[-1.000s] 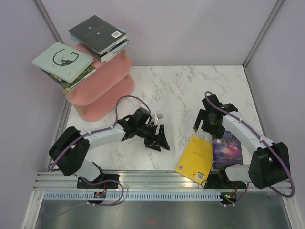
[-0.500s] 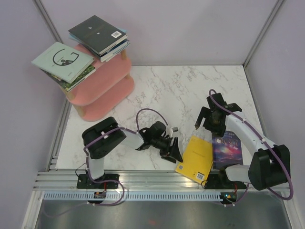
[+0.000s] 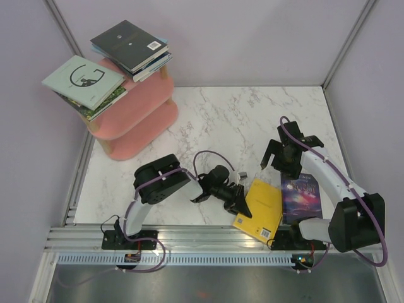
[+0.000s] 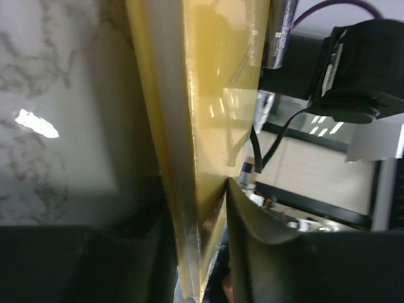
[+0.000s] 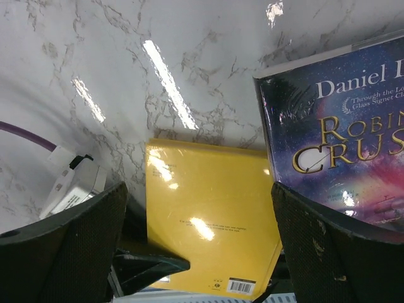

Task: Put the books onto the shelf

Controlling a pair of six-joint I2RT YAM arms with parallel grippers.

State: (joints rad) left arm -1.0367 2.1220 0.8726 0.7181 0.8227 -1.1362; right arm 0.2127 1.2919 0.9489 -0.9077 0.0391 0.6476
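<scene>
The desk (image 3: 240, 120) is a white marble-pattern surface with grey veining. Lilac wall panels (image 3: 252, 38) enclose it on the left, far and right sides, joined by grey metal posts (image 3: 344, 44) at the far corners. An aluminium rail (image 3: 208, 237) runs along the near edge.

Bright even light, glare on table (image 5: 165, 74)

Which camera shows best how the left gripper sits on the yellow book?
Left wrist: the yellow book is seen edge-on between the left gripper's fingers, both against it. Top external shows only the gripper at the book's left edge, small. Right wrist shows the flat cover with one finger at a corner.
</scene>
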